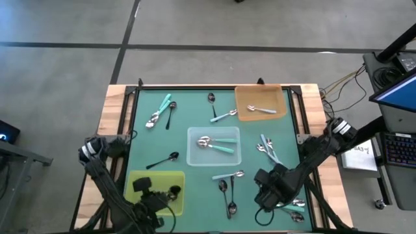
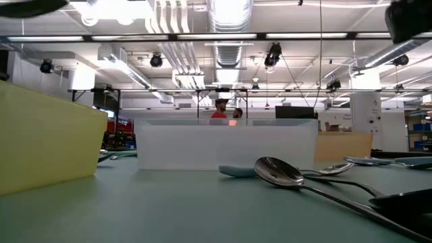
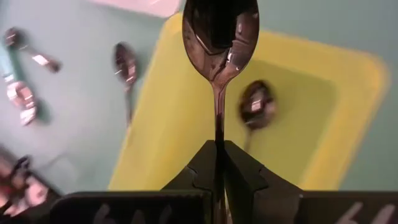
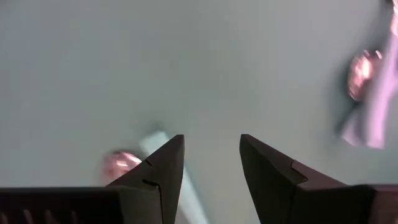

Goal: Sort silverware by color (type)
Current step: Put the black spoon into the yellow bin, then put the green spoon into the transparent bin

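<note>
Spanning the scene, green desk [image 1: 195,130] carries scattered silverware and yellow tray [image 1: 140,177] near left holding one dark spoon [image 3: 256,104], left gripper [image 3: 219,163] above that tray clamped on another dark spoon [image 3: 220,37], right gripper [image 4: 211,163] near right, fingers apart, over bare desk beside teal-handled spoon [image 4: 127,163].

No writing can be read with any certainty. A white paper [image 1: 361,155] beside the tabletop carries dark print, but it is too small to make out.
</note>
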`<act>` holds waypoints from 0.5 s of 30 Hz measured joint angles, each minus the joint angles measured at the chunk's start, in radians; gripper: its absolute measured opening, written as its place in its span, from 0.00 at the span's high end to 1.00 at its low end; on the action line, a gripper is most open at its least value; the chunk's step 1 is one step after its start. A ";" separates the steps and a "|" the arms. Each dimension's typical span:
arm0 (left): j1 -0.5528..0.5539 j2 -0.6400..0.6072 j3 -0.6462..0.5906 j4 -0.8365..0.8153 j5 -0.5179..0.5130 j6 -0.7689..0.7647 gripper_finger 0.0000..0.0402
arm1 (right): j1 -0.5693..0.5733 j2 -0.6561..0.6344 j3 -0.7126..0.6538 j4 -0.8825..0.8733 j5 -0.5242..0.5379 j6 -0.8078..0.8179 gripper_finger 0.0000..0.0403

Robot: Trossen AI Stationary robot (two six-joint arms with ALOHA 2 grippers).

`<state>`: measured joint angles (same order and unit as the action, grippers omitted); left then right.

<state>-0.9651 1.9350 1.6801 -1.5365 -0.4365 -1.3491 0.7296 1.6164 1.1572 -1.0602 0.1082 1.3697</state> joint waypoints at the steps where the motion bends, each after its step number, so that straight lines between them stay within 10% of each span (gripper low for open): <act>1: -0.001 0.000 -0.017 -0.016 0.001 -0.017 1.00 | 0.000 0.014 0.000 -0.017 -0.011 0.002 0.63; 15: 0.008 -0.002 -0.198 0.007 0.110 -0.029 0.79 | 0.006 0.049 0.000 -0.038 -0.145 0.009 0.63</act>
<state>-0.9573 1.9331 1.4816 -1.5293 -0.3267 -1.3781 0.7353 1.6653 1.1572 -1.0981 -0.0373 1.3787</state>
